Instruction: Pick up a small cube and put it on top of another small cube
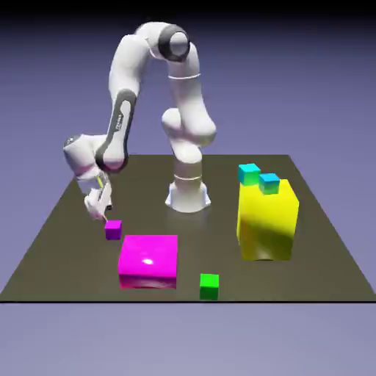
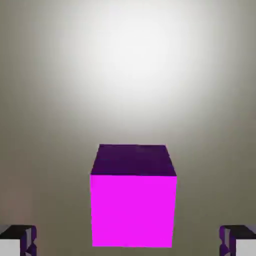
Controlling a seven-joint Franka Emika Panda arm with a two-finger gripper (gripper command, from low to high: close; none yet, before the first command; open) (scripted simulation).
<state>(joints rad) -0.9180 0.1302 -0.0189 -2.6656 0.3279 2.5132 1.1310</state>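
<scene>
The table is a dark olive-brown slab carrying every object in the scene. The white arm rises from its base at the far edge, arches over, and reaches down toward the exterior view's left.

The largest object is the tall yellow block, standing on the exterior view's right. Two small teal cubes rest on its top face, just beside each other; whether they touch cannot be told at this size.

The flat magenta block lies near the front of the table, left of centre in the exterior view. A small green cube sits on the table just to its right, close to the front edge and apart from it.

The small purple-magenta cube rests on the table just beyond the far left corner of the flat magenta block. In the hand view this cube appears large and centred between the two finger tips.

The claw hangs immediately above and left of this cube in the exterior view. Claw state: released; both finger tips stand well apart from the cube's sides, with bare table visible in each gap.
</scene>
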